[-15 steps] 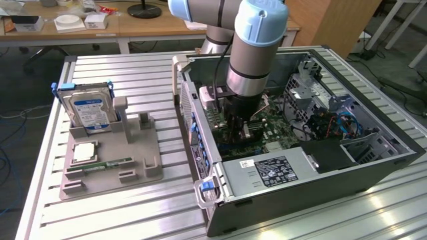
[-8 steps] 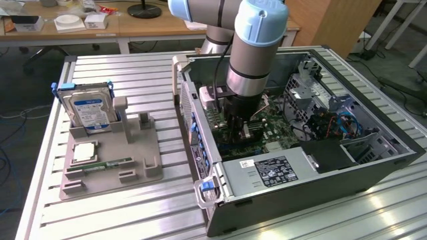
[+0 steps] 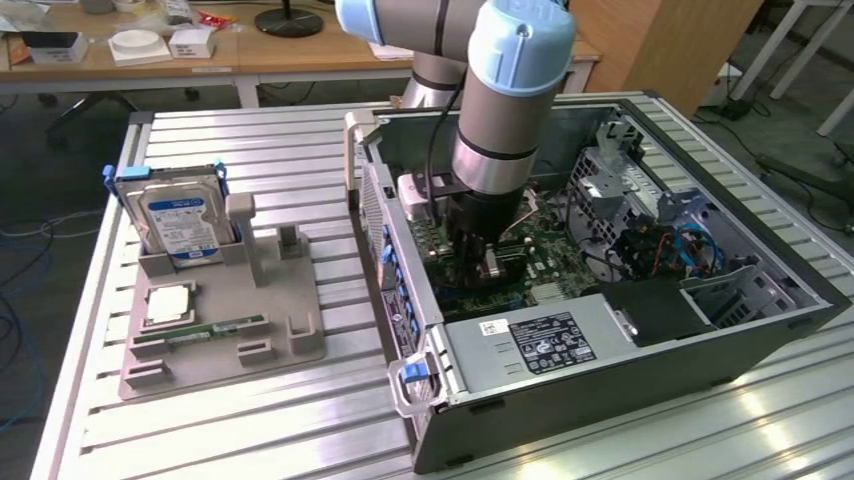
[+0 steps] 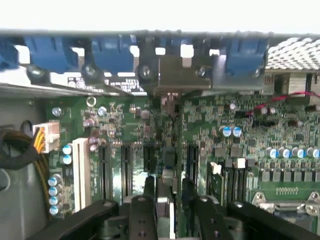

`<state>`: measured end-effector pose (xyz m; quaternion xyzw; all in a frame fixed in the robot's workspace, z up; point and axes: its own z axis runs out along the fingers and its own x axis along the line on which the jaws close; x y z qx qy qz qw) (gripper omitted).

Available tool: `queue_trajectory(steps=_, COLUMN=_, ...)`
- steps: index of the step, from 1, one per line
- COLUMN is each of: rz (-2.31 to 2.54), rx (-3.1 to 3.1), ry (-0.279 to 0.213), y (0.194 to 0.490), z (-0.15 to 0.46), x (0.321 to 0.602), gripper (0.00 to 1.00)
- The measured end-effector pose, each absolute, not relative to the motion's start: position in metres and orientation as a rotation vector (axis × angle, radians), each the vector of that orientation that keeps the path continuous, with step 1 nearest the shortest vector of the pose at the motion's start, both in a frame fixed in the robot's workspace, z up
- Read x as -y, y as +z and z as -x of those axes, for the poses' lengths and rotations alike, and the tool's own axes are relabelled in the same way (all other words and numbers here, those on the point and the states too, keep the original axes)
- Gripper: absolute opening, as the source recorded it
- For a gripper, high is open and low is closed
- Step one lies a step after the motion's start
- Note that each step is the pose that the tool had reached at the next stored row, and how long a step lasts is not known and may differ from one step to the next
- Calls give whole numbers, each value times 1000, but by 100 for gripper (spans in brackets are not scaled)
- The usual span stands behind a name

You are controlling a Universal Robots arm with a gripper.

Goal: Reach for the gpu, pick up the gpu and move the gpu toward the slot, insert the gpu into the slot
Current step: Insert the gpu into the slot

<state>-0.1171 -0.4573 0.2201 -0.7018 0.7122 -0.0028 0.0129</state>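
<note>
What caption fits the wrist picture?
Gripper holding the gpu edge-on over the green motherboard.

No text comes through: the hard drive's blue label (image 3: pixel 183 222) and the power supply's black sticker (image 3: pixel 545 341) carry print too small to read.

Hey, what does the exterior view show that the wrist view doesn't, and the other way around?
Exterior view: the hard drive standing in the grey holder on the table beside the computer case, with the arm reaching into it. Wrist view: expansion slots, capacitors, a white power connector, and the gpu edge-on between the fingers. Both: the green motherboard.
</note>
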Motion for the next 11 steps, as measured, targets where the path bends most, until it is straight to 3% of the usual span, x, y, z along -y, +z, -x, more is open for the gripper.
queue_trajectory(steps=1, rz=2188, rx=-2220, ry=-9, y=221, z=117, x=457, gripper=29)
queue_trajectory(steps=2, rz=2188, rx=-2220, ry=-9, y=221, z=117, x=458, gripper=36)
queue_trajectory(steps=11, rz=2188, rx=-2219, ry=-11, y=236, z=117, x=458, gripper=36)
